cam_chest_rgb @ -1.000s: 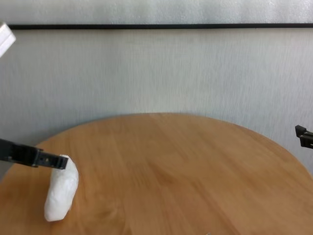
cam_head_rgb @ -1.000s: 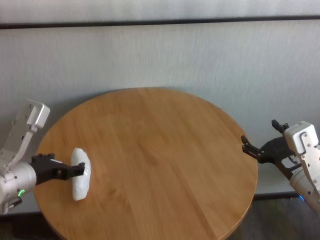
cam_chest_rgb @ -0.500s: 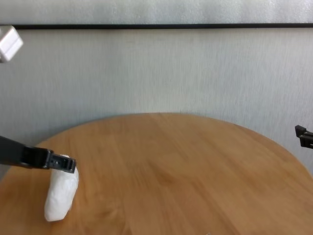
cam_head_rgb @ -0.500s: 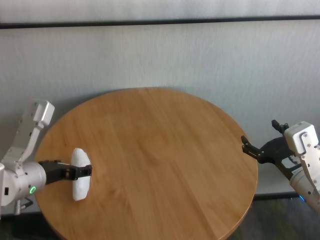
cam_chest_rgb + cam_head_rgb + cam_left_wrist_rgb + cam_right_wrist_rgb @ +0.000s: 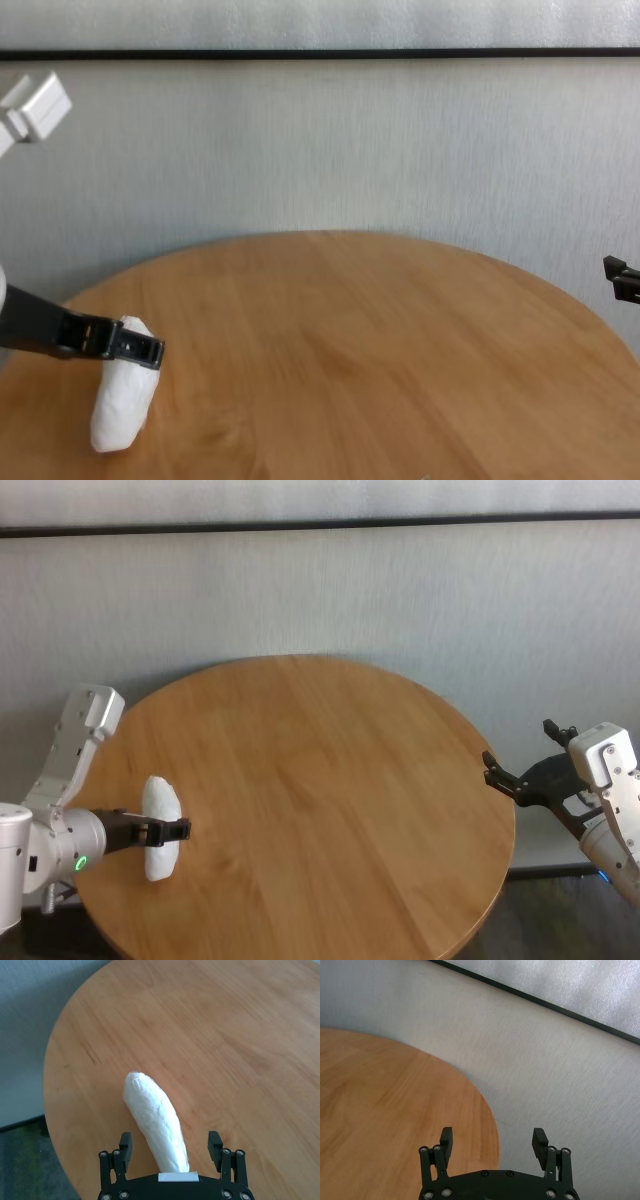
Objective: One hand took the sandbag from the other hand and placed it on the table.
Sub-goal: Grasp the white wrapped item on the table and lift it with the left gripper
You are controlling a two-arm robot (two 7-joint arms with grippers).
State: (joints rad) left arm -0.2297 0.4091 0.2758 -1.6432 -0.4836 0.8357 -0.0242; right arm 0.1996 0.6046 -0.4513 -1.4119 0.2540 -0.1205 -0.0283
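The sandbag [image 5: 156,1122] lies on the round worktop [image 5: 330,790] near its left edge, between the spread jaws of the left gripper [image 5: 171,1146], which do not press it. To grasp well, lower squarely and close across its middle. The right gripper [image 5: 492,1141] waits off the right rim, jaws apart.

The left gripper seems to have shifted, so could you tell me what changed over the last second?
The left gripper moved down and to the right over the sandbag, its open fingers either side. The sandbag stayed lying on the table, and the right gripper stayed open by the table's right edge.
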